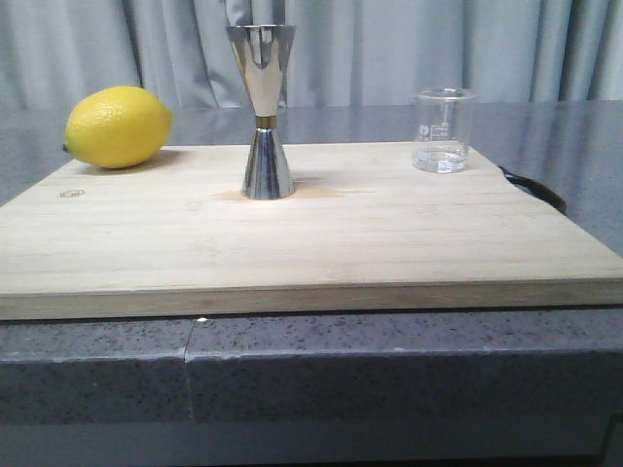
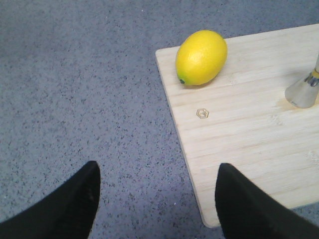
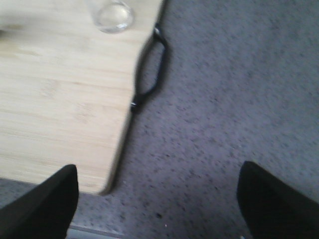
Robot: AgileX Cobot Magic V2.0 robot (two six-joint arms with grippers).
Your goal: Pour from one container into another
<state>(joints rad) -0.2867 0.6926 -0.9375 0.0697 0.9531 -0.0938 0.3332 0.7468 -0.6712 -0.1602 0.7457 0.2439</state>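
- The beaker [image 1: 444, 130] stands upright on the far right part of the wooden board [image 1: 292, 233], apparently with a little clear liquid at its bottom.
- The jigger [image 1: 265, 112] stands upright near the board's middle, well apart from the beaker.
- A lemon [image 1: 118, 126] lies at the board's far left corner.
- The right gripper [image 3: 157, 199] hangs open, its fingers [image 3: 42, 201] spread wide, over the board's right edge and the grey counter [image 3: 239, 99]; the beaker [image 3: 110, 15] is well ahead of it, untouched, beside the board's black handle [image 3: 151, 74].
- The left gripper [image 2: 157, 199] is open too and empty, above the board's left edge; the lemon [image 2: 201, 57] is ahead of it and the jigger's base [image 2: 305, 89] farther off to one side.
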